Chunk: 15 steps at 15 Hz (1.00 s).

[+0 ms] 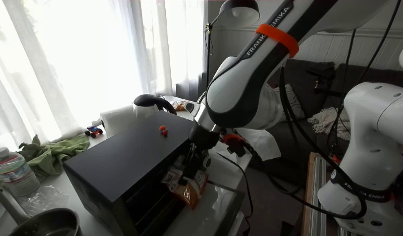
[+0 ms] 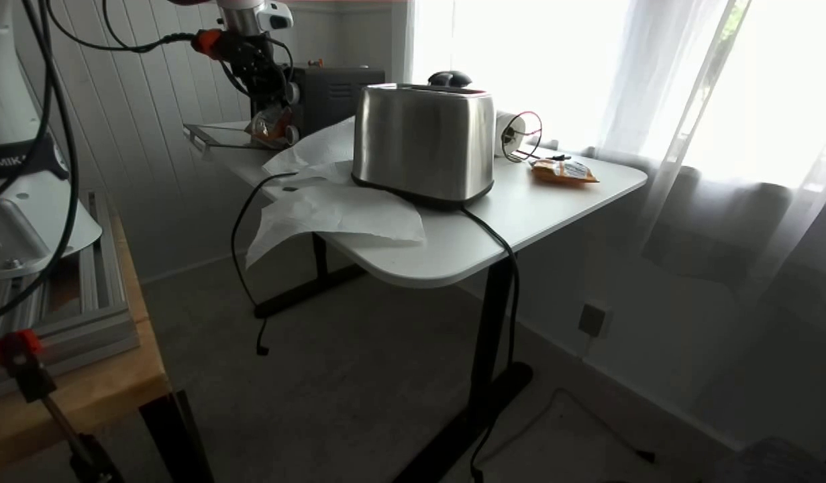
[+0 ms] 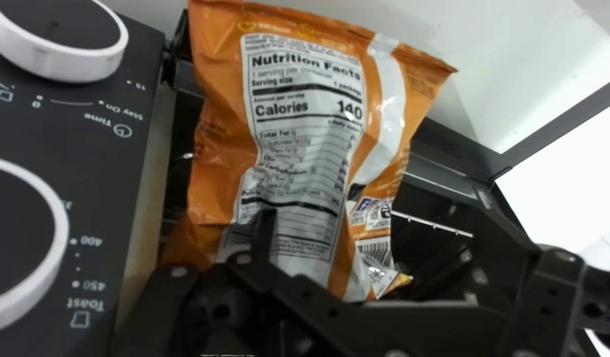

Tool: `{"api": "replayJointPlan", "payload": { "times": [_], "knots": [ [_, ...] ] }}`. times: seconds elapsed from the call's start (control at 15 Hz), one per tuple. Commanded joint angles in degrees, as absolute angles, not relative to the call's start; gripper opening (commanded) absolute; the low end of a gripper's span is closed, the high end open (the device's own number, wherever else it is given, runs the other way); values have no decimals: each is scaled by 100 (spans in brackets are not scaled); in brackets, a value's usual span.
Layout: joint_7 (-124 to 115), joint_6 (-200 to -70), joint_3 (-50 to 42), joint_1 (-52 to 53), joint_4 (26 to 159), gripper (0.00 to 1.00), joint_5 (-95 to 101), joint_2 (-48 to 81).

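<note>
An orange and white snack bag (image 3: pixel 295 129) stands at the opening of a black toaster oven (image 1: pixel 129 154), its nutrition label facing the wrist camera. The bag also shows in both exterior views (image 1: pixel 187 193) (image 2: pixel 272 125). The oven's glass door (image 1: pixel 217 205) hangs open under the bag. My gripper (image 3: pixel 374 218) looks open in the wrist view, its fingers spread wide. The left finger lies in front of the bag's lower part; the right one is dark against the oven. Whether they touch the bag I cannot tell. In an exterior view the gripper (image 1: pixel 185 175) reaches down at the opening.
Oven knobs (image 3: pixel 57 42) sit close to the gripper's left. Small red toys (image 1: pixel 163 130) lie on the oven. A pot (image 1: pixel 47 223), water bottle (image 1: pixel 16 172) and green cloth (image 1: pixel 57 154) stand beside it. A steel toaster (image 2: pixel 423 144), paper (image 2: pixel 339 213) and another orange bag (image 2: pixel 563 171) share the table.
</note>
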State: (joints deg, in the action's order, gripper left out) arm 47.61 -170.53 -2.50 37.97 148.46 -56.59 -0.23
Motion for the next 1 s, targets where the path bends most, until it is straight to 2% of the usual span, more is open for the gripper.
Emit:
{"api": "replayJointPlan", "payload": {
  "times": [0.0, 0.6, 0.67, 0.93],
  "knots": [
    [4406, -17118, -233, 3807, 15067, 100, -5088, -251],
    [2657, -16673, -200, 3658, 15494, 100, -2900, -603],
    [2311, -16531, 315, 3107, 15542, 100, -2561, -672],
    [1581, -15974, 781, 2615, 15664, 100, -1979, -972]
  ]
}}
